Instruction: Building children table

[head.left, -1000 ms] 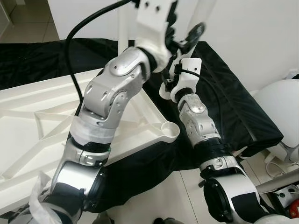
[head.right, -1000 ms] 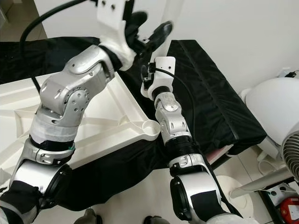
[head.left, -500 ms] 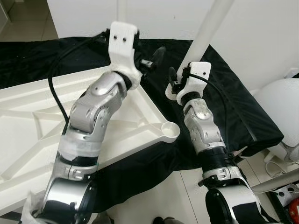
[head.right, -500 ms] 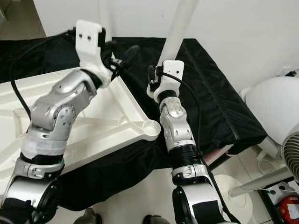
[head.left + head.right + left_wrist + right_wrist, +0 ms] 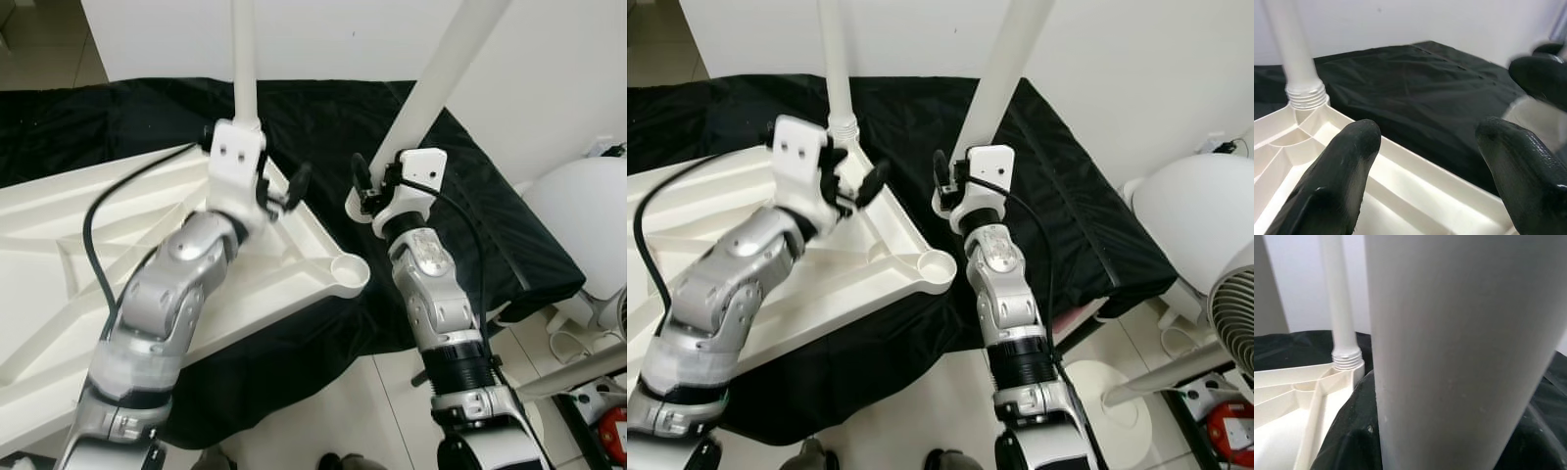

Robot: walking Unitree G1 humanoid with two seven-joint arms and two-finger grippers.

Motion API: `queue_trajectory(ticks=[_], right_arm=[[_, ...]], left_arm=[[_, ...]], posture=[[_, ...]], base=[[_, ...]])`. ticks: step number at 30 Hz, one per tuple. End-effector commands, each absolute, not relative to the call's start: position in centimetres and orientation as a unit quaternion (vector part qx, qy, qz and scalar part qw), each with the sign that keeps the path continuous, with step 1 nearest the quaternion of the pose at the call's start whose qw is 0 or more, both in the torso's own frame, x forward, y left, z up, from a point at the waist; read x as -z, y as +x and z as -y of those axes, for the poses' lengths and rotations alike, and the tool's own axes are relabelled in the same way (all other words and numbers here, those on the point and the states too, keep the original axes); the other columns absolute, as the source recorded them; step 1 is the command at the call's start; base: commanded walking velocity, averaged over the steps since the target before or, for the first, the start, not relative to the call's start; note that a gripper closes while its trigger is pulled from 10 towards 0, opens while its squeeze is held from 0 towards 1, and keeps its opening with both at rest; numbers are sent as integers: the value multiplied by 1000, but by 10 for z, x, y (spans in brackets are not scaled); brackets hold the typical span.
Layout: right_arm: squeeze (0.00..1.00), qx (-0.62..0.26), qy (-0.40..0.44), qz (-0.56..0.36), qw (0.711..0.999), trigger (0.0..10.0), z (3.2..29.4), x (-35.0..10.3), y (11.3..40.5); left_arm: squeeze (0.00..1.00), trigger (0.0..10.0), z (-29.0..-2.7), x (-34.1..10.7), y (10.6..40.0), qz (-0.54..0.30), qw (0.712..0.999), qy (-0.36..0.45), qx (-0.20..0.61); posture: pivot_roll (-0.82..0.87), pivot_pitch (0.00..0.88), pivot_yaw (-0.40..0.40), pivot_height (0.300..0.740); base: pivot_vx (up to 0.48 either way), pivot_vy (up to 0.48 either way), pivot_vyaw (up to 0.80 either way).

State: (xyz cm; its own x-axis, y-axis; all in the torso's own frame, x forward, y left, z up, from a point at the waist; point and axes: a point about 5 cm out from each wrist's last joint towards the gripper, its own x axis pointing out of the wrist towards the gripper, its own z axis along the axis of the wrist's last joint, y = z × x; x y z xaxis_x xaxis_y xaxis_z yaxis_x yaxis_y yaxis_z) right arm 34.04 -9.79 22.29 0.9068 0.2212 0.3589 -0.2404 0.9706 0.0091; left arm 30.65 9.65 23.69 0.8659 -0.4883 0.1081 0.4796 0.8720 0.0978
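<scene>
The white children's table top (image 5: pixel 59 284) lies upside down on a black cloth. One white leg (image 5: pixel 243 59) stands upright, screwed into the far corner socket (image 5: pixel 1305 95). My left gripper (image 5: pixel 281 189) hovers just above that corner, open, with nothing between its black fingers (image 5: pixel 1347 161). My right gripper (image 5: pixel 375 183) is shut on a second white leg (image 5: pixel 441 69), which tilts up and to the right over the cloth, beside the table top's right edge. That leg (image 5: pixel 1459 357) looms close in the right wrist view. An empty round socket (image 5: pixel 351 271) sits at the near right corner.
The black cloth (image 5: pixel 490 225) covers a low platform that drops off at the right and front. A white rounded appliance (image 5: pixel 578 215) and a red object (image 5: pixel 615 426) stand on the tiled floor to the right. A white wall rises behind.
My left arm has come down from high beside the upright leg to the table top's far corner. The right gripper still holds its leg, now slightly shifted at the same height.
</scene>
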Motion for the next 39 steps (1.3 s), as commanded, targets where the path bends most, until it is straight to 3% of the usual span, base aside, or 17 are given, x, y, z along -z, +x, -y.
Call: queue_trajectory(ticks=[1, 6, 13, 24, 39], right_arm=[[0, -135, 16, 191, 972, 10000, 96, -226, 335], [0, -161, 10, 185, 969, 10000, 90, -220, 324], [0, -191, -6, 166, 967, 10000, 87, -212, 319], [0, -238, -22, 121, 963, 10000, 88, -190, 305], [0, -267, -37, 70, 960, 10000, 94, -158, 290]], left_arm=[[0, 10000, -84, -234, 295, 77, 930, 70, 352], [0, 10000, -86, -218, 288, 81, 916, 132, 371], [0, 10000, -87, -209, 276, 60, 904, 115, 408], [0, 10000, -90, -195, 248, 48, 857, 124, 498], [0, 10000, -99, -181, 242, 25, 866, 139, 479]], posture=[[70, 134, -60, 740], [81, 138, -61, 740], [91, 145, -73, 740], [108, 135, -97, 740], [108, 133, -110, 740]], base=[[0, 0, 0], [0, 0, 0], [0, 0, 0], [0, 0, 0], [0, 0, 0]])
